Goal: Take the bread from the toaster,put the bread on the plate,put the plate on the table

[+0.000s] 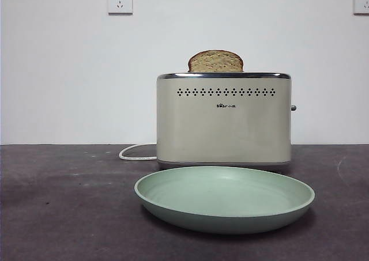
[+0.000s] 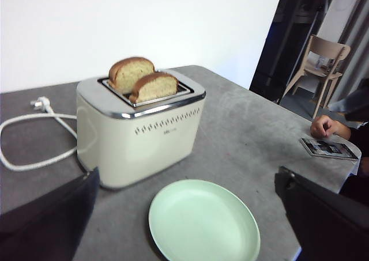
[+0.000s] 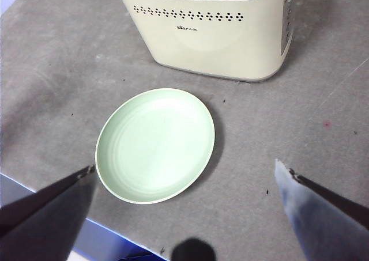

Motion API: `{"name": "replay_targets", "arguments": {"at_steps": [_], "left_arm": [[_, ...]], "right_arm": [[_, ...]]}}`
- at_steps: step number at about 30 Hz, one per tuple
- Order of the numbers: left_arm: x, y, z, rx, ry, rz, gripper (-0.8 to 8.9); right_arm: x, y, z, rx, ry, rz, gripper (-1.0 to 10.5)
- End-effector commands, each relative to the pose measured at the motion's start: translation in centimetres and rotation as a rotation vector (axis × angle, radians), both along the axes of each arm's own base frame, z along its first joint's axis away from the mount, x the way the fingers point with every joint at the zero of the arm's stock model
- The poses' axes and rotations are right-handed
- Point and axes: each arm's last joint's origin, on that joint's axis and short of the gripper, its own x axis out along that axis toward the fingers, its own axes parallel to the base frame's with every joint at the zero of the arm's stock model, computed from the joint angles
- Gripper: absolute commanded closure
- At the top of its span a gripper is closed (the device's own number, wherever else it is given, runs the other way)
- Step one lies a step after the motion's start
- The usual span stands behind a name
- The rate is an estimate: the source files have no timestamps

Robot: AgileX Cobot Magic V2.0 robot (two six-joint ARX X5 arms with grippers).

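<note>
I read the left gripper as moving and the right as idle above the table (image 1: 52, 215), neither touching anything. The left gripper (image 2: 187, 215) has its fingers (image 2: 49, 220) spread wide; the plate (image 2: 203, 220) lies between them, and the toaster (image 2: 138, 131) stands beyond the plate, nearer the one finger. Two slices show in the left wrist view: the bread (image 2: 154, 87) stands upright in the slot nearer the fingers, with a second slice (image 2: 131, 73) in the slot behind it. Both are well apart from the fingers. The right gripper (image 3: 184, 206) likewise has its fingers (image 3: 49, 212) spread, empty, with the plate between them, nearer one finger, and the toaster beyond it. From the front, the plate rests flat on the table just before the toaster, and one domed crust shows above the chrome rim. A white cord (image 2: 26, 140) runs from the toaster's far side
</note>
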Motion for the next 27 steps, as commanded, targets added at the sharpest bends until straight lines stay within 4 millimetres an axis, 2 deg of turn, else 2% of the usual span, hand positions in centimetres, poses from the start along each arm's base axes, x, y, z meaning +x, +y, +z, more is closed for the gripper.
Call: {"name": "replay_targets", "arguments": {"at_steps": [1,6,12,22,27], "left_arm": [[1.9,-0.2,0.4,0.003,-0.03,-0.025,2.91],[5.6,-1.0,1.1,0.002,-0.05,-0.084,2.92],[10.6,-3.4,1.9,0.002,-0.081,-0.18,2.92],[17.9,-9.3,2.3,0.146,-0.161,-0.204,2.92],[20.9,-12.5,1.5,0.155,-0.213,-0.217,2.92]], "right_arm": [[0.1,0.0,0.1,-0.001,-0.003,0.005,3.8],[0.6,0.1,-0.1,-0.004,0.014,0.005,3.8],[1.5,0.2,-0.3,-0.008,0.051,0.005,3.8],[2.4,0.3,-0.7,-0.013,0.09,0.006,3.8],[2.5,0.3,-0.7,-0.013,0.095,0.006,3.8]]}}
